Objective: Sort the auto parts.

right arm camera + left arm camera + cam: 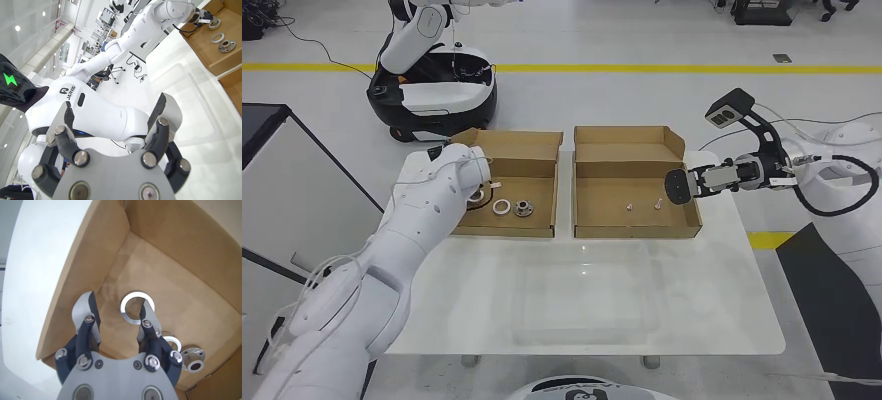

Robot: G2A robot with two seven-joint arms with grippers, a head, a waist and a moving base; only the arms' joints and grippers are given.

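In the left wrist view my left gripper (117,297) hangs open inside the left cardboard box (166,262), just above a flat metal ring (130,318). One fingertip (149,311) overlaps the ring's right side. A second ring (173,341) and a flanged hub (192,357) lie beside it. From the top the same ring (501,207) and hub (524,209) show next to my left arm. Two small bolts (629,207) lie in the right box (632,150). My right gripper (678,186) (114,101) is open and holds nothing, high above the table, seen over that box's right wall from the top.
A clear shallow tray (587,330) sits on the white table in front of the two boxes. The boxes stand side by side with a narrow gap. Another robot (432,90) is parked on the floor behind the table.
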